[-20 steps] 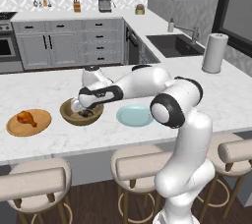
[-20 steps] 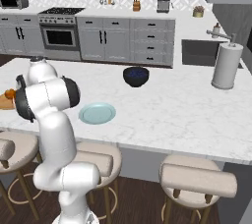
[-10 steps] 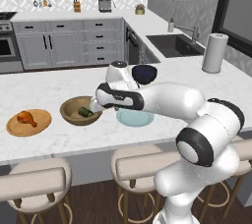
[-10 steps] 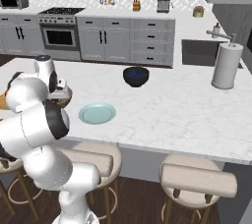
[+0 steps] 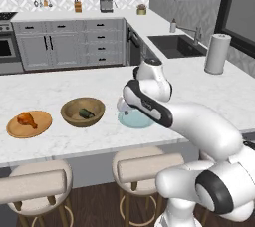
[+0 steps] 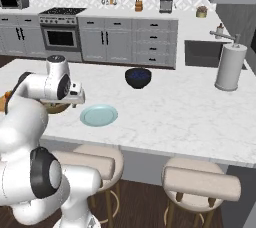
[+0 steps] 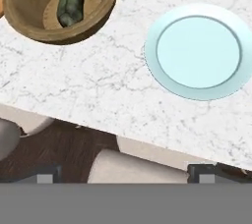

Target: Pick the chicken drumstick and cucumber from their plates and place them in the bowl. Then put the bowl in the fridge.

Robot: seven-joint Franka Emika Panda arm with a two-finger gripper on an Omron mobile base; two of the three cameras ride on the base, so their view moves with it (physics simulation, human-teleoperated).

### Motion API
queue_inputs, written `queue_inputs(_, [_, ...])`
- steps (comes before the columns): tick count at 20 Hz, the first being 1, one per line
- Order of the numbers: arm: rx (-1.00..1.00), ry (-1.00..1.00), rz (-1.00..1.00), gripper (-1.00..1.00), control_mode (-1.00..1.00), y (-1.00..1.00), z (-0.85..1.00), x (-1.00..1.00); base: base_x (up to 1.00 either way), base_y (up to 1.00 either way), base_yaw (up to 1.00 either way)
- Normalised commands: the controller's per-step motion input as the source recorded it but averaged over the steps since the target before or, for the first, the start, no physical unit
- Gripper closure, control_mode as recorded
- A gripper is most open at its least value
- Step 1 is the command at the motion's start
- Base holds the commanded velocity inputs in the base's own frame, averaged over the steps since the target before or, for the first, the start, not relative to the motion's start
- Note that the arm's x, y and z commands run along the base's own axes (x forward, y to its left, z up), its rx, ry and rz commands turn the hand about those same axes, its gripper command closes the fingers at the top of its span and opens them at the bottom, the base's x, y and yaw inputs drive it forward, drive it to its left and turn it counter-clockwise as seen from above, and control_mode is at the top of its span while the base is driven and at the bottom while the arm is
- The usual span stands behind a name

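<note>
**A:** Starting at the gripper (image 7: 125,173): what is it doing?

**B:** The 2 dark fingertips (image 7: 203,172) sit far apart at the bottom corners of the hand view, so the jaws stand wide and nothing is between them. It hangs over the counter edge (image 5: 99,146), beside the pale blue-green plate (image 7: 199,51), which is bare.

**A:** And the cucumber (image 7: 70,5)?

**B:** Already lying in the bowl (image 5: 82,111), just beside that plate.

**A:** So the chicken drumstick (image 5: 27,119) is next, I'd judge.

**B:** Yes. It rests on the tan wooden plate (image 5: 30,123), on the far side of the bowl from the gripper, at the left end of the row in the left base view. The hand must cross over the bowl to reach it.

**A:** Its long axis?

**B:** Roughly along the counter's length, thick end left, narrow end toward the bowl. Closing across that axis looks best.
</note>
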Motion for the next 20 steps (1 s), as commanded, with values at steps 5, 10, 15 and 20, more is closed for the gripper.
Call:
queue_inputs(5, [-0.05,0.03,-0.13,-1.0,-1.0,-0.91,0.1,-0.29,0.0,0.0,0.0])
queue_inputs(10, [0.0,0.01,-0.16,-1.0,1.0,-0.18,0.0,-0.08,-0.02,0.07,-0.05])
queue_inputs(15, [0.0,0.0,0.0,-1.0,1.0,0.0,0.0,0.0,-0.36,0.84,-0.02])
queue_inputs(20, [0.0,0.0,0.0,-1.0,1.0,0.0,0.0,0.0,-0.51,1.0,0.0])
